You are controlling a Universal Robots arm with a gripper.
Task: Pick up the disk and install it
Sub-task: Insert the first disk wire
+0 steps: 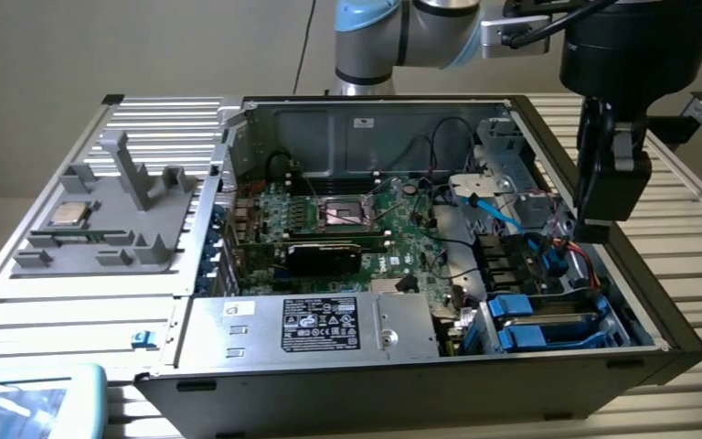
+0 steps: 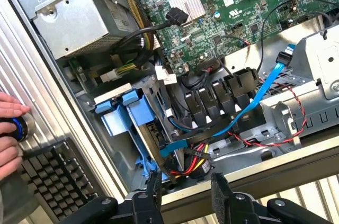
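Two blue drive carriers in one case, jaws apart above.

I looked into an open computer case on the slatted surface: green motherboard, labelled grey power supply, a blue cable. A chip sat in a grey holder at the exterior view's left; a keyboard lay beside the case.

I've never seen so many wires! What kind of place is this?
Probably a robotics lab or workshop bench: a robot arm reaches over an open computer case on a slatted metal table, with a keyboard beside the case.
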